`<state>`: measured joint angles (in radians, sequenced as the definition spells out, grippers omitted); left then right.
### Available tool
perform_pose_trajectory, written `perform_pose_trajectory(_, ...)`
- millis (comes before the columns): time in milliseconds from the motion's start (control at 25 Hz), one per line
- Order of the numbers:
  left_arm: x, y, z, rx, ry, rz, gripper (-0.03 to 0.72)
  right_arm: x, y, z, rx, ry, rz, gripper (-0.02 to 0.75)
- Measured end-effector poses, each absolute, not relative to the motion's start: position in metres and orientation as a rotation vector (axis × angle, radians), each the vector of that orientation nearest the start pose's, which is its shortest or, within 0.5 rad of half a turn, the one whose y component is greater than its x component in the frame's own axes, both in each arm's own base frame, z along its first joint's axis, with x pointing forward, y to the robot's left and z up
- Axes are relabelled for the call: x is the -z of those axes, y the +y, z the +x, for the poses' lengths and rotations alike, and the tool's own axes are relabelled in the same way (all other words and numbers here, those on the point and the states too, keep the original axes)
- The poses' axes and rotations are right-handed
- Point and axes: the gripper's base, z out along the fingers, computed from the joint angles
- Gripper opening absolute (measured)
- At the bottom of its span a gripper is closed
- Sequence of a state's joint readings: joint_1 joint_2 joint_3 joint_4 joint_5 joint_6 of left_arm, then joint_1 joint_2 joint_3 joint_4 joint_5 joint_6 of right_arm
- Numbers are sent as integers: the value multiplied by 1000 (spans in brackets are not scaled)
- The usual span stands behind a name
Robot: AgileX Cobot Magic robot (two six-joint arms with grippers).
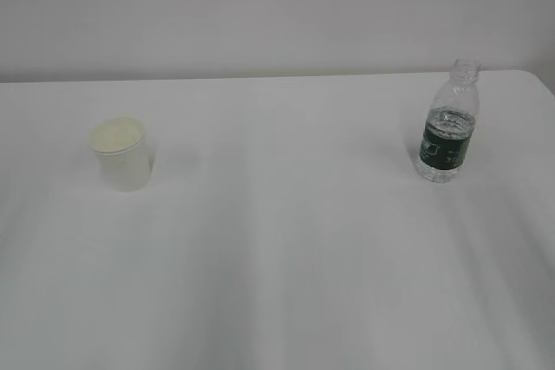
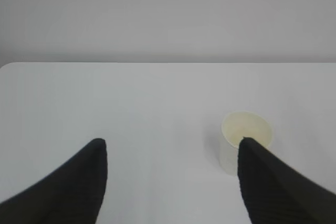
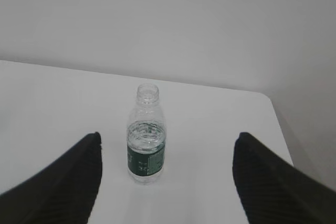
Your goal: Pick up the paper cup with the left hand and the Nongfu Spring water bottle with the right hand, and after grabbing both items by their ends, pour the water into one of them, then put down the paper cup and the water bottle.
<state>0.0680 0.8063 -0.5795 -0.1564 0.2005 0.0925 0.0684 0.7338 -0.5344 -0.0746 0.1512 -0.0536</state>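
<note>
Left hand point(image 2: 168, 153): fingers spread apart, nothing held.
Paper cup point(image 2: 245, 141): seen ahead, by the right fingertip.
Right hand point(image 3: 167, 145): fingers apart, empty.
Nongfu Spring water bottle point(image 3: 146, 136): upright ahead, between both fingers, untouched.

Both tools show the same: the left tool point(image 2: 168, 150) and right tool point(image 3: 167, 142) carry matte black, finely ribbed, tapering fingers.

Count on the white table point(image 1: 277, 283): one paper cup point(image 1: 122, 153) and one Nongfu Spring water bottle point(image 1: 448, 123), the bottle uncapped and holding one body of water point(image 1: 451, 120). Grippers in view total two, the left hand point(image 2: 169, 153) and the right hand point(image 3: 167, 144), each showing two black fingers. No second cup or bottle appears in any view.
</note>
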Motion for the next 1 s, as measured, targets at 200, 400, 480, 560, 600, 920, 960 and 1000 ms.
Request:
perform_pose_trajectory(200, -306, 10, 179, 19, 1907, -108, 557, -307, 11, 165, 49, 1834, -174, 590)
perform_pose_trajectory(400, -306, 11, 184, 13, 1884, -112, 557, -304, 12, 172, 45, 1794, -175, 590)
perform_pose_trajectory(480, -305, 11, 186, 12, 1885, -113, 557, -299, 12, 172, 42, 1778, -176, 590)
perform_pose_trajectory(560, -300, 12, 189, 8, 1892, -116, 557, -294, 12, 171, 41, 1763, -179, 590)
perform_pose_trajectory(600, -295, 12, 190, 6, 1897, -118, 557, -291, 12, 171, 39, 1758, -179, 590)
perform_pose_trajectory(920, -263, 9, 186, 4, 1856, -118, 557, -278, 13, 167, 17, 1699, -164, 590)
perform_pose_trajectory(960, -259, 8, 185, 6, 1847, -113, 557, -277, 13, 167, 11, 1693, -158, 590)
perform_pose_trajectory(1000, -255, 6, 185, 8, 1839, -109, 557, -274, 13, 166, 6, 1693, -155, 590)
